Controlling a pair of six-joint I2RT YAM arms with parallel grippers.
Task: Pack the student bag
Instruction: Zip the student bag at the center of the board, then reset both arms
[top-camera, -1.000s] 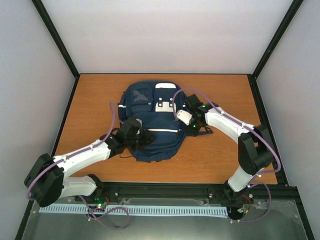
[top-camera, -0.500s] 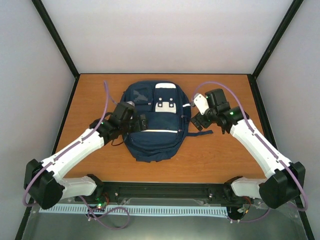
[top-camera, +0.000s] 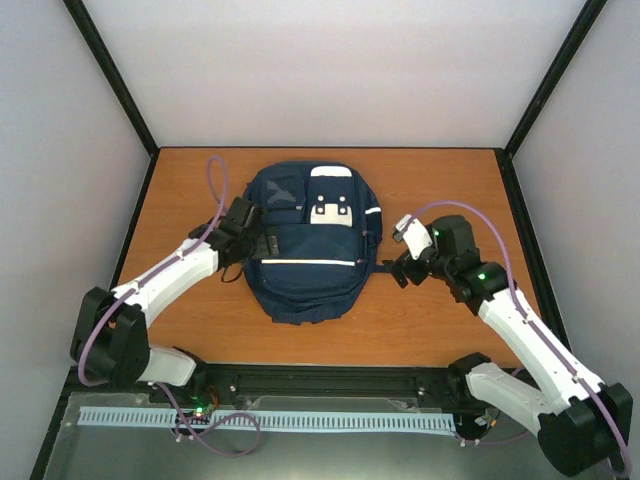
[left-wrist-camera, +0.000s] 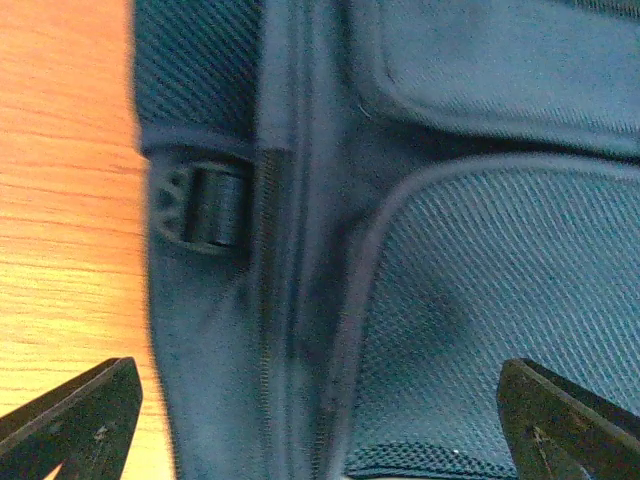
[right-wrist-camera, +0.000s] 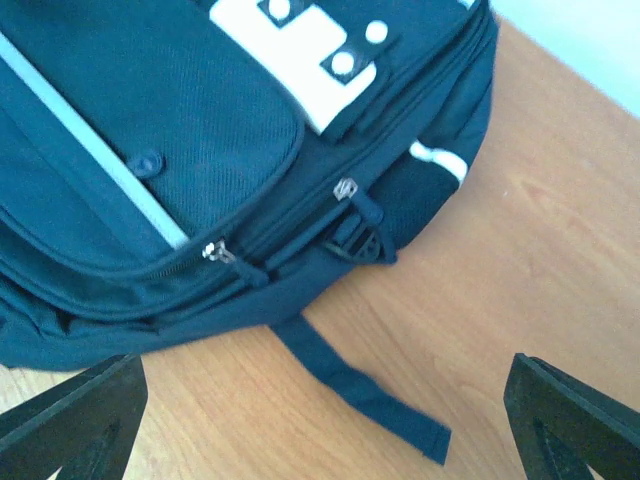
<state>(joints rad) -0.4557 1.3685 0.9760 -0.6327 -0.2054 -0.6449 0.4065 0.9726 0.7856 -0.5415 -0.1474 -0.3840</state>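
The student bag (top-camera: 310, 250) lies flat in the middle of the table, navy with a thin white stripe and a white patch (top-camera: 330, 210). My left gripper (top-camera: 264, 243) hovers open over the bag's left edge. In the left wrist view the left gripper (left-wrist-camera: 320, 440) spans blue mesh fabric and a side buckle (left-wrist-camera: 200, 205), holding nothing. My right gripper (top-camera: 396, 271) stands open just right of the bag. Under the right gripper (right-wrist-camera: 325, 430) a loose dark strap (right-wrist-camera: 365, 385) lies on the wood, near two zipper pulls (right-wrist-camera: 345, 188) on the bag (right-wrist-camera: 150, 150).
The wooden table (top-camera: 440, 320) is bounded by a black frame and white walls. The left arm's purple cable (top-camera: 213, 185) loops over the table's left part. Bare wood (left-wrist-camera: 60, 200) shows beside the bag's left edge.
Both grippers opened and drew off the bag's top. The left one moved out to the bag's left edge, and the right one swung right and nearer, off the bag.
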